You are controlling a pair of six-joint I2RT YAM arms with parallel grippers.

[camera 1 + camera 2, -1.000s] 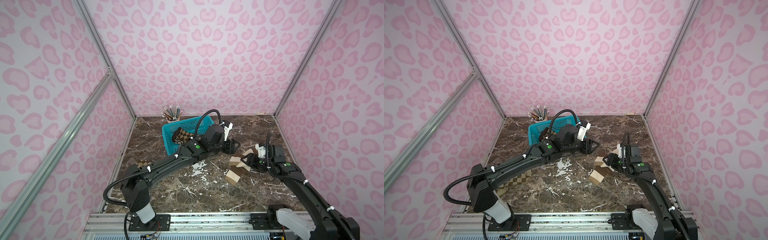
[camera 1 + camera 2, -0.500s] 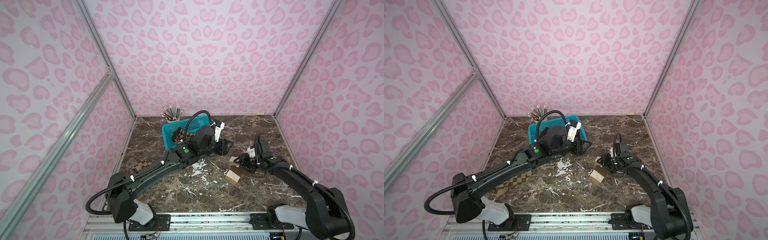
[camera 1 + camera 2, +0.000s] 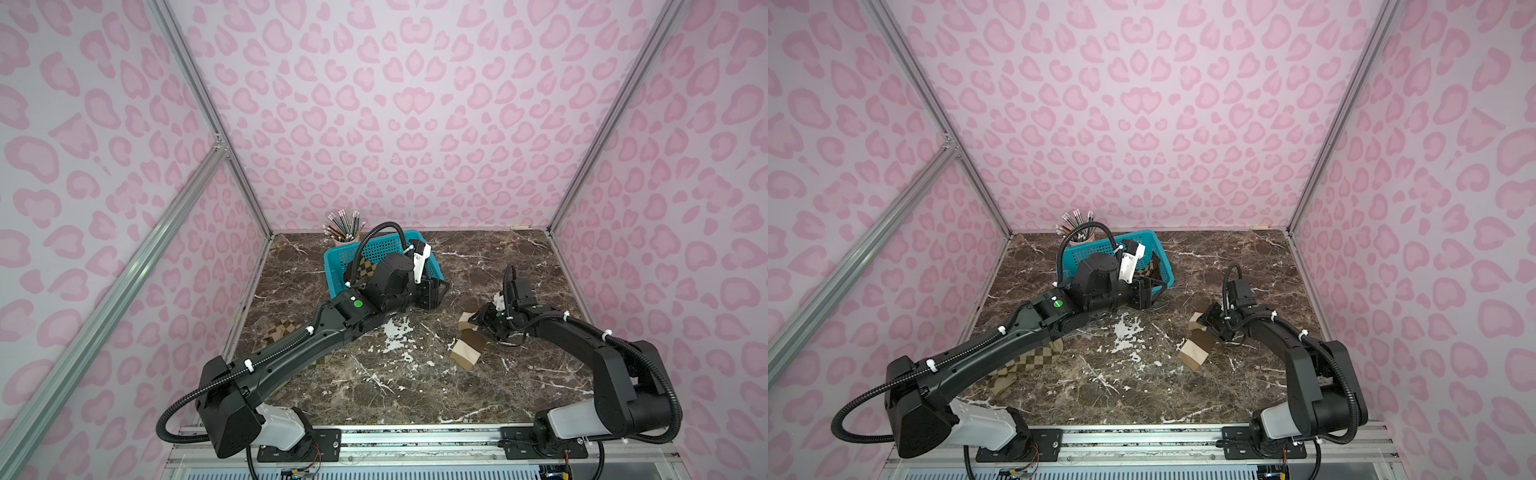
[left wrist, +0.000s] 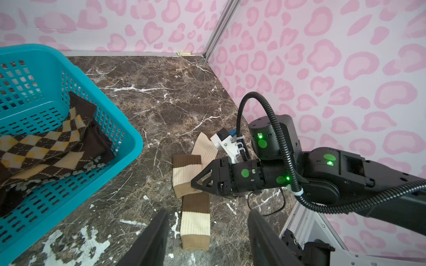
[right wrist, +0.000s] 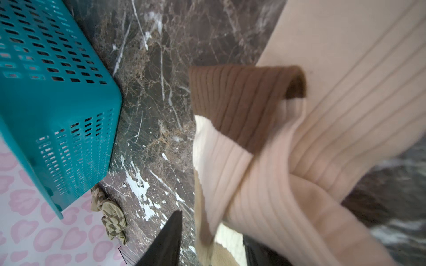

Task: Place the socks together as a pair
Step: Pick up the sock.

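The pairing looks partly done at best. The two cream ribbed socks with brown bands, one [image 4: 185, 170] directly under the right tool [image 4: 194, 185] and the second [image 4: 196, 221] just beyond its tip, touch and overlap on the table [image 4: 161, 92]. They lie at an angle to each other, not squared up as a neat pair. The right tool's jaws sit on either side of bunched cream fabric in its wrist view, but I cannot tell whether they pinch it or only straddle it. The left tool [image 3: 437, 293] is spread wide with nothing between its fingers, and hangs just beside the near corner of the teal basket [image 4: 124, 129]. Next to that tool, inside the basket, lie the brown-tan argyle socks [image 4: 41, 147] and a dark brown sock with cream flowers [image 4: 92, 161], heaped together and unsorted. Olive-beige check sock fabric [image 3: 1034, 361] lies well to the left of the left tool and nearer the front, half hidden under its arm; whether that is one sock or two cannot be told. My judgement is that the cream pair needs aligning, and the basket's socks remain to be drawn out and matched.
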